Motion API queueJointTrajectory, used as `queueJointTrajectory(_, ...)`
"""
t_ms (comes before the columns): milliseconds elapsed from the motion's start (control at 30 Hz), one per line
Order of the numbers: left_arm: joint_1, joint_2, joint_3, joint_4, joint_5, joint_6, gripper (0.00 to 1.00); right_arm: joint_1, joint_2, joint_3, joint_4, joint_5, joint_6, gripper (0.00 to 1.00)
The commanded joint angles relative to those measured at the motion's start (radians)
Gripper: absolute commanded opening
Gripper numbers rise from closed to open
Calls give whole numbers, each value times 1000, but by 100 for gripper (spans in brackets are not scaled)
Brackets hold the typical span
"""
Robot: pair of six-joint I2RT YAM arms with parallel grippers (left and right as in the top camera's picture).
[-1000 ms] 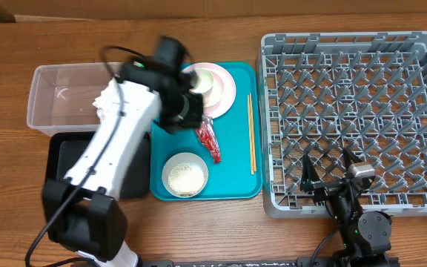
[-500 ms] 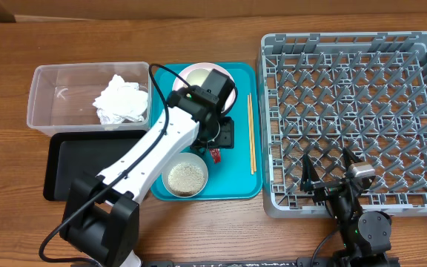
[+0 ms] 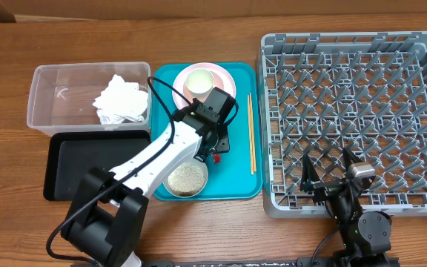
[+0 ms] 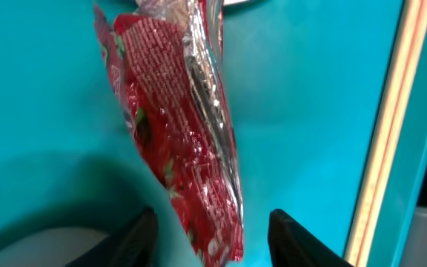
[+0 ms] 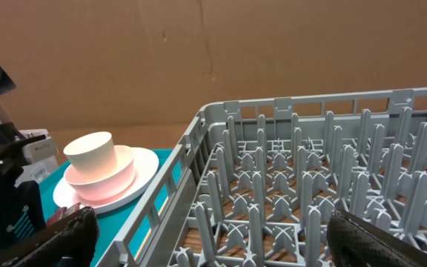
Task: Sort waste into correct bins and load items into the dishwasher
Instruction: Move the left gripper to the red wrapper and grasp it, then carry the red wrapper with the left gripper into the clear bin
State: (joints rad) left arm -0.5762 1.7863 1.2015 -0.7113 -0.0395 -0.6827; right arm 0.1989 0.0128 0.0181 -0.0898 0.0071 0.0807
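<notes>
Right tool (image 3: 325,172): fingers spread wide with nothing between them, held up over the near-left corner of the grey dish rack (image 3: 362,96).
Rice bowl (image 3: 186,176): whitish, grains inside, at the near-left corner of the teal tray (image 3: 236,178).
Left tool (image 4: 213,222): down over the middle of the teal tray, fingers apart; the wrapper's near end lies in the gap and neither finger presses on it.
Red wrapper (image 4: 176,126): flat on the teal tray, between the rice bowl and the plate. Its long axis runs near to far with a slight slant, and a silver seam follows its length. The narrow end points at the left tool.
Chopsticks (image 3: 250,132): along the tray's right edge, long axis near to far, parallel to the rack's left wall.
Black tray (image 3: 65,170): on the surface left of the teal tray, partly under the left arm.
Clear tub (image 3: 50,104): just beyond the black tray, with the crumpled tissue (image 3: 121,100) in its right half.
Pink plate (image 3: 224,90): far end of the teal tray, with the white cup (image 3: 201,80) standing on it.
</notes>
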Motion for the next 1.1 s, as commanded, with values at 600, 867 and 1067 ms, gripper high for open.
queueJointTrajectory(600,0,78,-69,119,-50,-21,5,3,-9,-10,6,2,-3,100)
queueJointTrajectory(867,34,40,43,-23,-50,1,4,3,-9,-10,6,2,-3,100)
queueJointTrajectory(1067,87,-28,203,-217,-124,32,4,3,-9,-10,6,2,-3,100)
